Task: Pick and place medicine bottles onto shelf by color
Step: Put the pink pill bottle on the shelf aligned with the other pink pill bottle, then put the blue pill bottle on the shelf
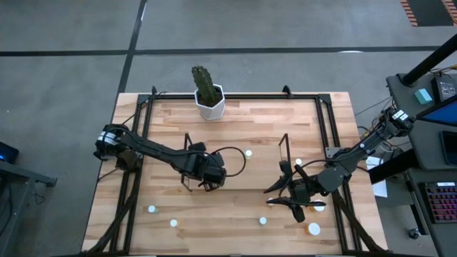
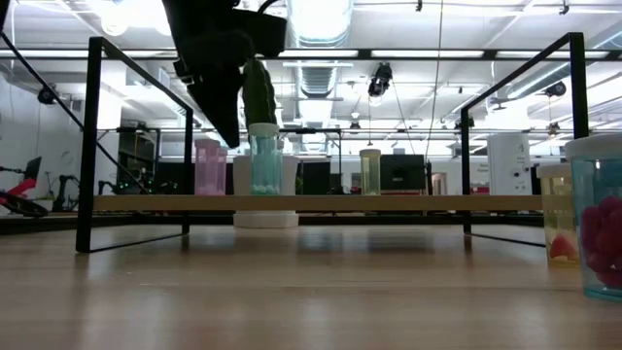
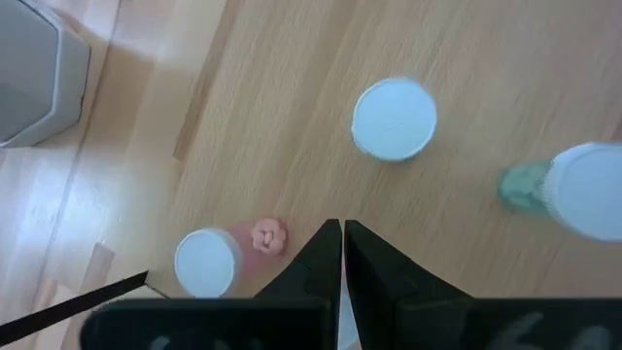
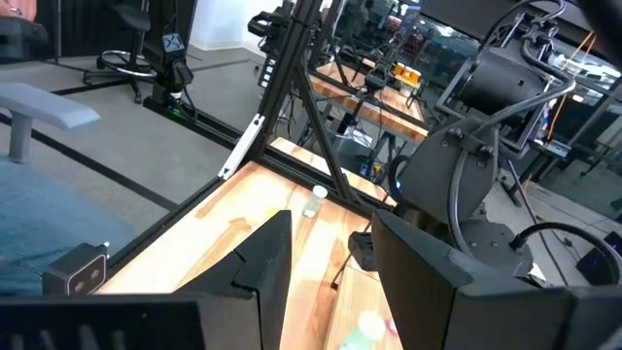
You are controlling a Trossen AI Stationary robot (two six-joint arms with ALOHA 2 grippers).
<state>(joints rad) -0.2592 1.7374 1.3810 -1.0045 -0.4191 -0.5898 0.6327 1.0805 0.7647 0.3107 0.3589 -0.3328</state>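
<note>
The shelf (image 1: 235,160), a wire rack with a light wood board (image 2: 321,203), stands mid-table. On the board stand a pink bottle (image 2: 209,167), a bluish bottle (image 2: 264,160) and a yellowish one (image 2: 370,170). My left gripper (image 3: 342,243) hangs shut over the shelf's left end (image 1: 207,173). It points steeply down, beside the pink bottle (image 3: 207,262) and short of a white cap (image 3: 394,119) and a green bottle (image 3: 581,190). My right gripper (image 1: 289,196) waits level and open off the shelf's right end, with nothing between its fingers (image 4: 262,262).
A cactus in a white pot (image 1: 210,100) stands at the far edge. Loose bottles dot the near table (image 1: 151,225), (image 1: 186,225), (image 1: 263,220), (image 1: 310,242). Two large bottles (image 2: 595,214) stand close to the low camera. A black frame (image 1: 321,100) edges the table.
</note>
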